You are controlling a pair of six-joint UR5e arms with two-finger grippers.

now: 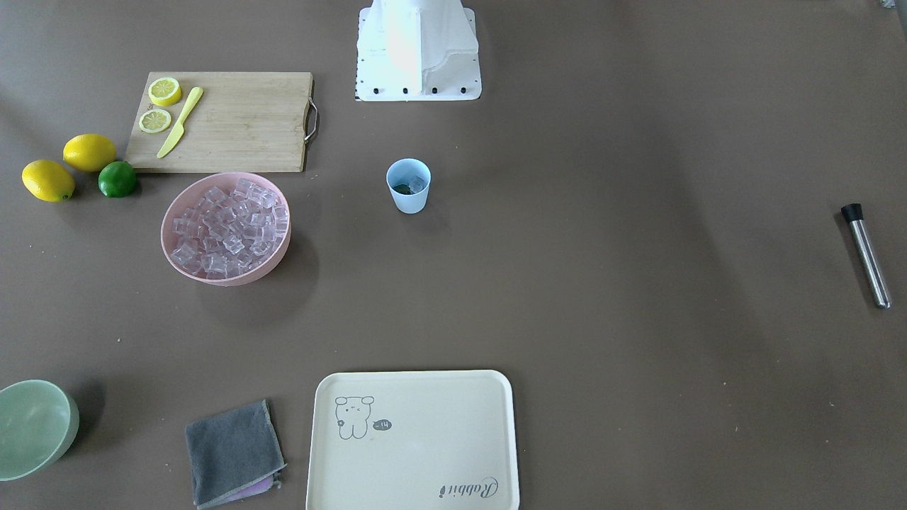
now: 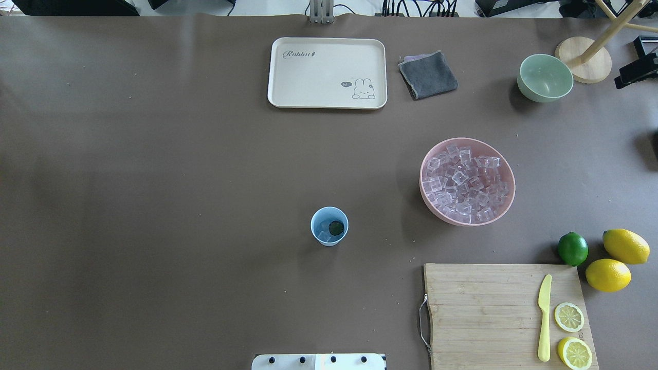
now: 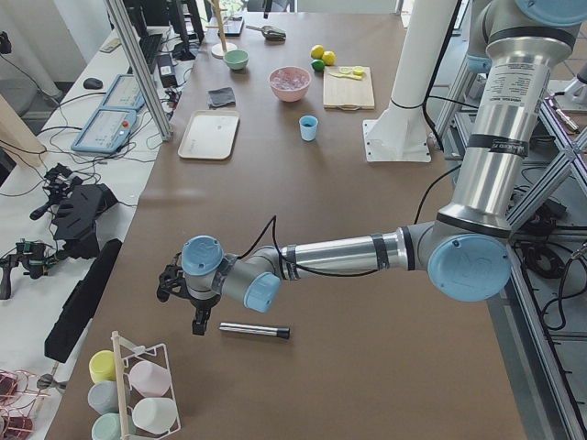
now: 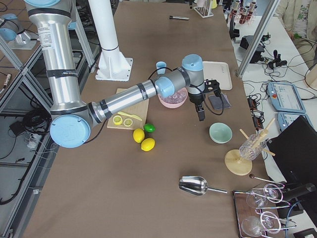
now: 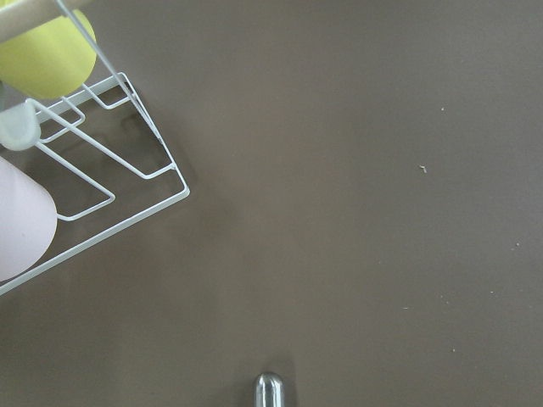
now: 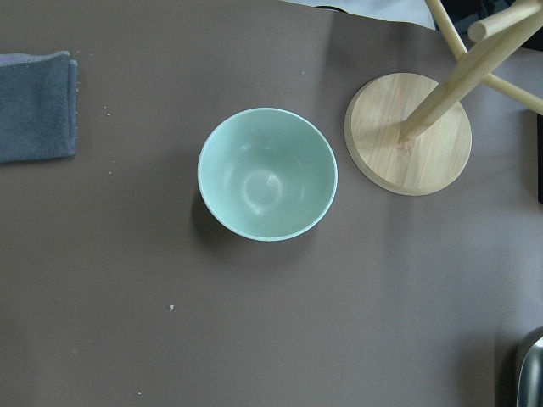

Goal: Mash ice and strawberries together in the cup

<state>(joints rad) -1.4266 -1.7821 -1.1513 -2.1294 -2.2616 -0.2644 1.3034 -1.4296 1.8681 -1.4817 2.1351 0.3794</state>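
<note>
Standing mid table [image 1: 602,297]: cup [image 1: 409,202] w/ ice [image 1: 418,184]

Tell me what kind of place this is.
Likely a robotics lab staged as a drinks station: a robot arm over the table, teach pendants alongside, a pink bowl of ice and a cutting board.

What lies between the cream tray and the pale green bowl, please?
A folded grey cloth lies flat between the tray and the green bowl, touching neither, as the overhead exterior view shows.
</note>
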